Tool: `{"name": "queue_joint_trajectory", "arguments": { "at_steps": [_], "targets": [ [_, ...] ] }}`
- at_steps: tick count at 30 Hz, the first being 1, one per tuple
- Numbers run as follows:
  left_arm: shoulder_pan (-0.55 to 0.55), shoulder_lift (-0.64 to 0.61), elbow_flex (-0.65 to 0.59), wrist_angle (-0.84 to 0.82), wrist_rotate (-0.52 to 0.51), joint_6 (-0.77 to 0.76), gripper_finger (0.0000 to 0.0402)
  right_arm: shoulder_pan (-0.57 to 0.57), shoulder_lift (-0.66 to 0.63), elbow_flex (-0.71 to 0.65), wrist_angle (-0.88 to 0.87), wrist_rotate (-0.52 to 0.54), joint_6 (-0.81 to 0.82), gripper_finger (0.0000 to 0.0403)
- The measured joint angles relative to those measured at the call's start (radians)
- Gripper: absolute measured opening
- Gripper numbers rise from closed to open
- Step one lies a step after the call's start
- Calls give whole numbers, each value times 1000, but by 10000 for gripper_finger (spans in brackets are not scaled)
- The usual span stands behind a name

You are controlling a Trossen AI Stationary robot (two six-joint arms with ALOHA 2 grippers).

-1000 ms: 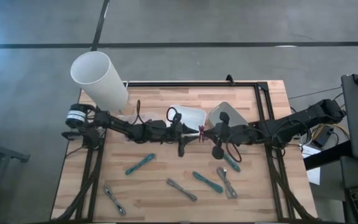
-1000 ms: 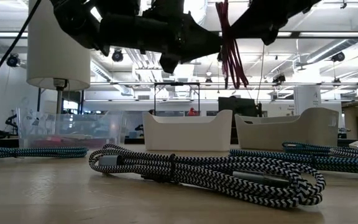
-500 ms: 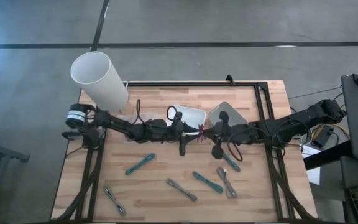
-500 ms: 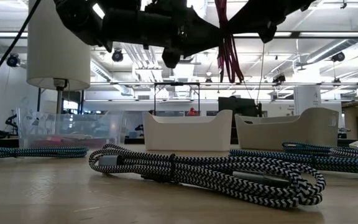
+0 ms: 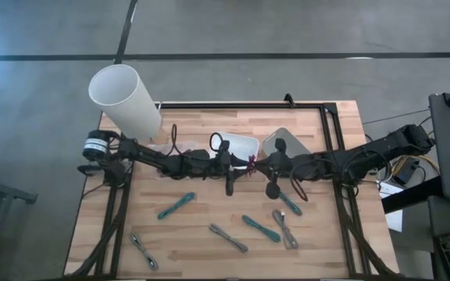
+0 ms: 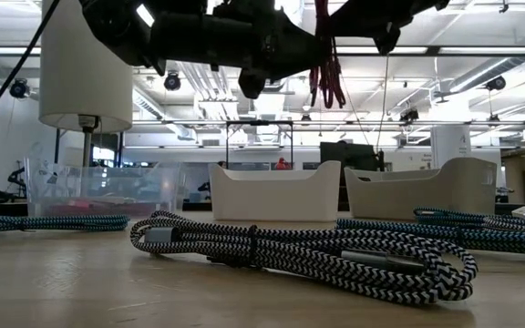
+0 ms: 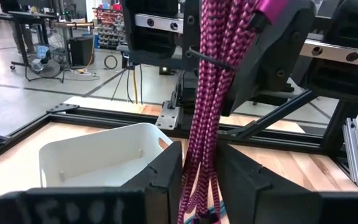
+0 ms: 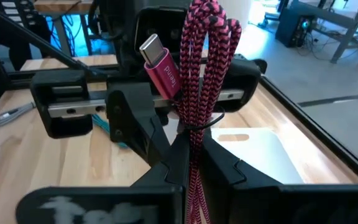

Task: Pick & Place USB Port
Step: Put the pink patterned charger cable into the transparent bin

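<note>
A magenta braided USB cable (image 5: 251,164), tied in a bundle, hangs in the air between both grippers, above the table's middle and in front of a white bin (image 5: 237,144). In the low view the cable (image 6: 326,68) hangs clear of the table. My right gripper (image 8: 194,165) comes from the table's right and is shut on the bundle; the cable's pink plug (image 8: 157,59) sticks out past its fingers. My left gripper (image 7: 201,186) comes from the table's left and faces the right one, its fingers closed against both sides of the hanging strands (image 7: 207,106). My left gripper pinches the bundle's hanging strands (image 7: 199,168) between its two fingers, level, from the table's left, across the strands. The cable is lifted clear. My right gripper pinches the bundle just beside its black tie (image 8: 195,134), level, from the table's right. The loops and the plug stand free beyond its fingers.
A second bin, grey and open, stands right of the first. Teal cables (image 5: 176,205) (image 5: 261,228) and grey ones (image 5: 228,238) (image 5: 143,250) lie on the near half. A white cylinder (image 5: 125,97) stands at the far left corner. A black-and-white cable (image 6: 308,251) lies close to the low camera.
The left gripper has barely moved, staying at the cable. The right gripper has carried the cable slightly left and up, so the strands now lie between the left fingers and hang shorter and more gathered than before.
</note>
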Motion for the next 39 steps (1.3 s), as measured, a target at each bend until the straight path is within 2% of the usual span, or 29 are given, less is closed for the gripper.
{"name": "queue_joint_trajectory", "arguments": {
  "at_steps": [9, 19, 33, 39],
  "targets": [
    [0, 0, -1, -2, 0, 18, 11, 0, 3, -2, 1, 10, 28, 22],
    [0, 2, -3, -56, -1, 24, 8, -1, 52, -2, -7, 17, 59, 27],
    [0, 2, -5, -52, -1, 19, 9, -1, 67, 0, -14, 10, -3, 109],
    [0, -2, -6, -141, -1, -1, 8, -1, 65, 0, -15, 10, -13, 134]
  ]
}}
